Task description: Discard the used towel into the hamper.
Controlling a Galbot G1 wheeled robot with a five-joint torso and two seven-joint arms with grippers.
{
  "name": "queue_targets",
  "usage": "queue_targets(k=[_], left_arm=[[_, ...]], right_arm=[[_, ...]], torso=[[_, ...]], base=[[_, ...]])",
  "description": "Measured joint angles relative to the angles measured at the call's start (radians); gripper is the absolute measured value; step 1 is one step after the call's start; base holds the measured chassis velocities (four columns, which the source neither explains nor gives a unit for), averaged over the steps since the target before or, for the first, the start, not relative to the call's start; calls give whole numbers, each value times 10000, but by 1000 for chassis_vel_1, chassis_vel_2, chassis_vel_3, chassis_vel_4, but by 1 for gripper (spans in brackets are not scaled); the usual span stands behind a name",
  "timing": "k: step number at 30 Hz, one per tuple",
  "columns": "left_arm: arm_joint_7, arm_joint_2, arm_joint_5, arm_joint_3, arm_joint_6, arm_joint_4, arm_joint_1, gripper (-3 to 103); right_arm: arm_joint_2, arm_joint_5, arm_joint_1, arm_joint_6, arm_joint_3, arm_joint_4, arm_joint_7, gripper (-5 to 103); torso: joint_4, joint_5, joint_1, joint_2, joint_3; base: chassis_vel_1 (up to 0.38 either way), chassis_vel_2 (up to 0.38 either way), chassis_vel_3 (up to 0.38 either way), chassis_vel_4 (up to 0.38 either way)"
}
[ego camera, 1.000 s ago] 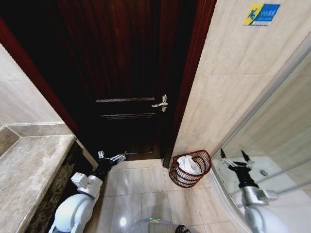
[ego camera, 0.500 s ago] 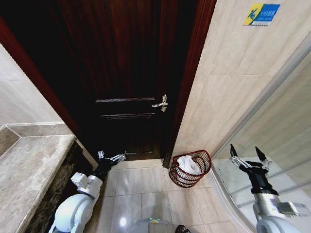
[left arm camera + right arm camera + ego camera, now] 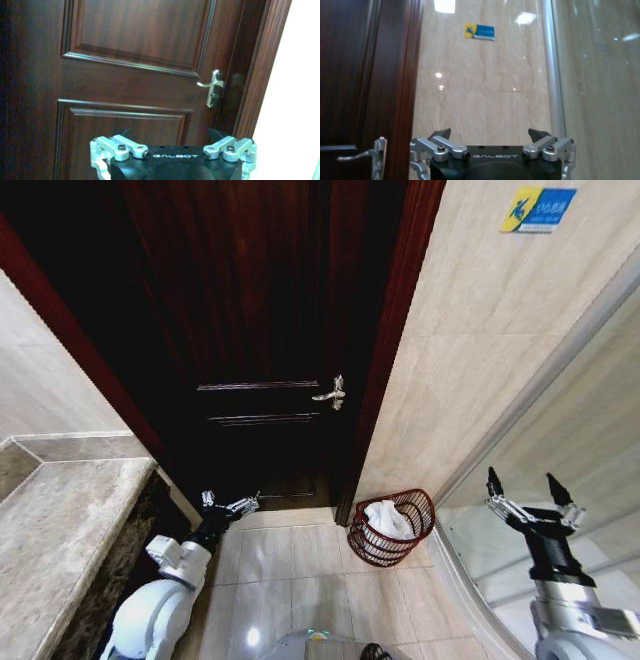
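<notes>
The hamper (image 3: pixel 398 542), a small round reddish-brown wire basket, stands on the floor in the corner by the door frame. A white towel (image 3: pixel 385 520) lies inside it. My right gripper (image 3: pixel 522 485) is raised to the right of the hamper, well apart from it, open with nothing between its fingers. In the right wrist view, the right gripper (image 3: pixel 490 132) faces the beige wall. My left gripper (image 3: pixel 232 502) is low on the left near the door, open and holding nothing. The left wrist view has the left gripper (image 3: pixel 170 133) pointing at the door.
A dark wooden door (image 3: pixel 260 330) with a silver handle (image 3: pixel 332 392) fills the back. A stone counter (image 3: pixel 60 520) lies at the left and a glass shower wall (image 3: pixel 580 440) at the right. Tiled floor (image 3: pixel 290 570) runs between them.
My right arm has swung to the right and risen, away from the hamper, with its gripper still open. The left arm, the hamper and the towel have not moved.
</notes>
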Motion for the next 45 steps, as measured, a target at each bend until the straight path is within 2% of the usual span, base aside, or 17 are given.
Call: queue_targets(k=[16,45], left_arm=[[0,0,0,0,0,0,0,100],[0,0,0,0,0,0,0,100]], right_arm=[[146,229,92,140,104,-180,136,100],[374,-45,124,239,-17,40,269,100]], torso=[[0,0,0,0,0],[0,0,0,2,0]], base=[[-24,-23,-26,-25],[-110,-113,-114,-117]])
